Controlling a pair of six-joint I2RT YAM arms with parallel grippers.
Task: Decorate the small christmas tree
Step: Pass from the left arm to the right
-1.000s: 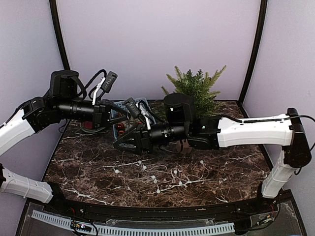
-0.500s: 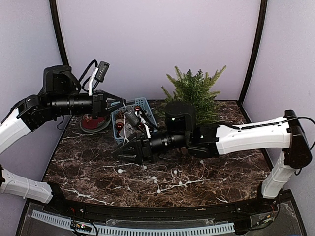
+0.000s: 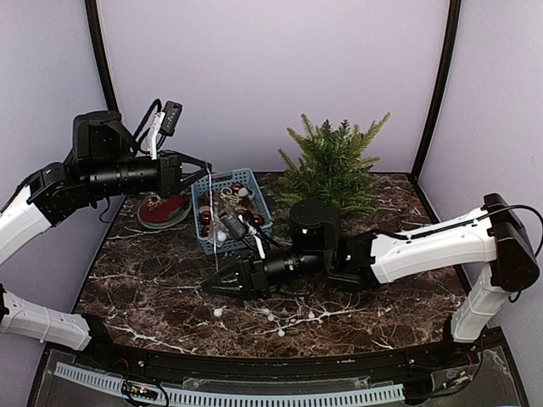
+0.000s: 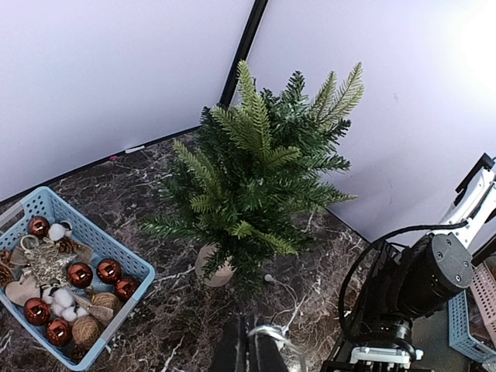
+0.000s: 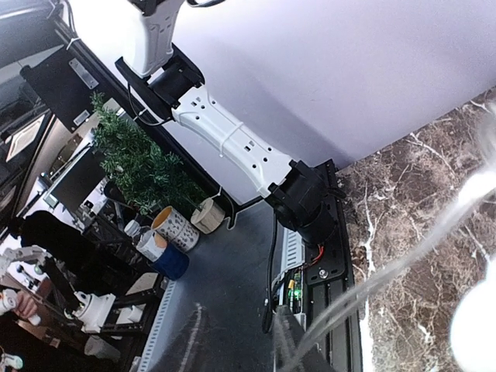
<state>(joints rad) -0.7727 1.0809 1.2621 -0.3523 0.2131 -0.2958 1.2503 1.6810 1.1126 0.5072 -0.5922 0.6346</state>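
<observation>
The small christmas tree (image 3: 333, 161) stands at the back right of the marble table on a pale wooden base (image 4: 211, 269); it also fills the left wrist view (image 4: 256, 167). My left gripper (image 3: 204, 167) is raised over the blue basket and shut on a thin white string of bead lights (image 3: 215, 222), which hangs down to the table. In the left wrist view the cord loops at my left gripper's (image 4: 249, 350) closed tips. My right gripper (image 3: 214, 283) lies low over the table, pointing left, with its jaws apart. The blurred string (image 5: 403, 260) runs past its right finger (image 5: 293, 341).
The blue basket (image 3: 202, 225) of red baubles, twine balls and white ornaments sits at the back left, also in the left wrist view (image 4: 101, 232). A dark red dish (image 3: 161, 212) lies left of it. White beads (image 3: 280, 320) trail across the table front. Walls close in on all sides but the front.
My right gripper has dropped and moved forward, away from the basket. My left gripper has drawn back to the left and up, pulling the string with it.
</observation>
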